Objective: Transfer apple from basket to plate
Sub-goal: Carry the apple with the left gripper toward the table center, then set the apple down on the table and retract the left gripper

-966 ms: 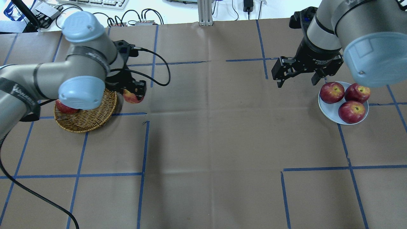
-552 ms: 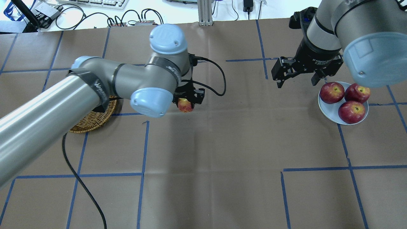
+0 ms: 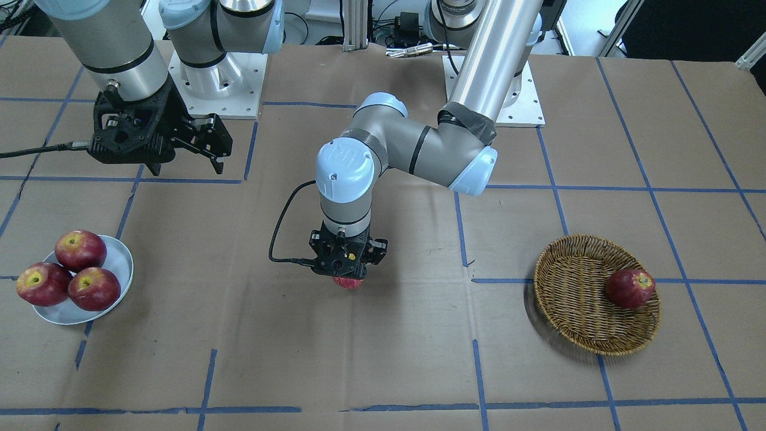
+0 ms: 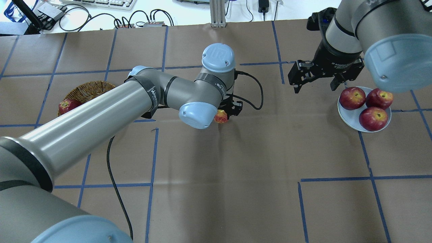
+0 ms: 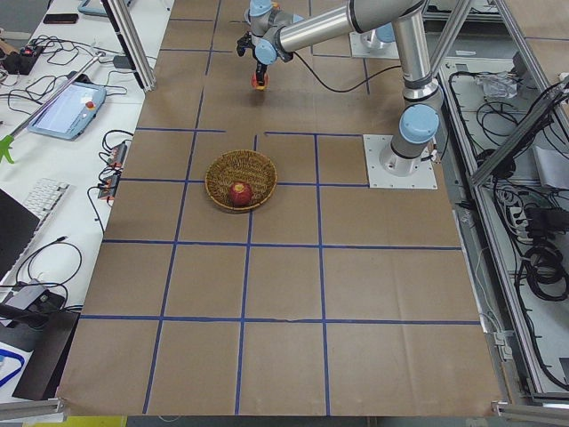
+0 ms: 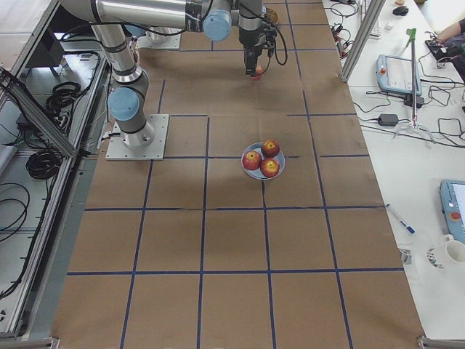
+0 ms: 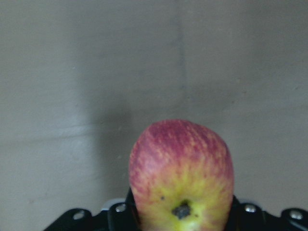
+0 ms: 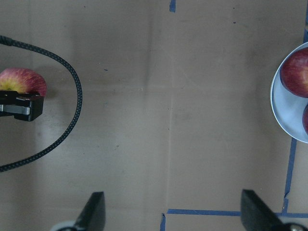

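Apple (image 7: 182, 178) pinched in the left tool (image 3: 348, 275), well apart from the basket (image 3: 568, 299); right tool (image 4: 315, 87) spread.

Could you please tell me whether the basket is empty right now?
Not empty. One dark red apple lies inside the basket, near its rim. The streaked apple is out, held by the left gripper over mid-table.

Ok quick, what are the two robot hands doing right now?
Left gripper: closed, holding the apple.
Right gripper: open, holding nothing.
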Motion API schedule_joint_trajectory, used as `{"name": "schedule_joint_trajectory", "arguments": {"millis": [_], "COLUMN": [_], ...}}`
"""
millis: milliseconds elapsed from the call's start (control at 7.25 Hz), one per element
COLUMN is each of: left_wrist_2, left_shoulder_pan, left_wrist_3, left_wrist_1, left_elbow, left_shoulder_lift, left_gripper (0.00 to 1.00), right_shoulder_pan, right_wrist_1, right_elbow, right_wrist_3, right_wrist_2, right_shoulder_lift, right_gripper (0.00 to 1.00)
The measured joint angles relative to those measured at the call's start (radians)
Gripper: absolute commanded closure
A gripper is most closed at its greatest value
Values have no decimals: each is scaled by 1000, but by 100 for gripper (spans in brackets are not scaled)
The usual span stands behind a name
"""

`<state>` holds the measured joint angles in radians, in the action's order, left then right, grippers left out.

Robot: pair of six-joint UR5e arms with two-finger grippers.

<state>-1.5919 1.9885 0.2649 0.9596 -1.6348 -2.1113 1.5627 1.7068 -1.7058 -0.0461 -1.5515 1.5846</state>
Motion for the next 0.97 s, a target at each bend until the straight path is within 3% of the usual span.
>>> {"name": "schedule_joint_trajectory", "arguments": {"millis": [138, 276, 690, 966], "left_wrist_2": [0, 0, -2, -3], "left_shoulder_pan": [1, 1, -5, -55], "left_wrist_3": [0, 0, -16, -122], "left_wrist_1": [-5, -6, 7, 87], "left_elbow": [0, -3, 0, 6], "left_shoulder_lift": [-8, -11, 6, 94], "left_gripper": [10, 1, 1, 1], "right_shoulder_pan": [0, 0, 0, 1], "right_wrist_1": [1, 1, 1, 1], "right_elbow": [0, 0, 0, 0], "right_wrist_3": [0, 0, 0, 0], "right_wrist_2": [0, 0, 1, 1], "right_shoulder_lift": [0, 0, 0, 0], "right_gripper": [0, 0, 0, 0]}}
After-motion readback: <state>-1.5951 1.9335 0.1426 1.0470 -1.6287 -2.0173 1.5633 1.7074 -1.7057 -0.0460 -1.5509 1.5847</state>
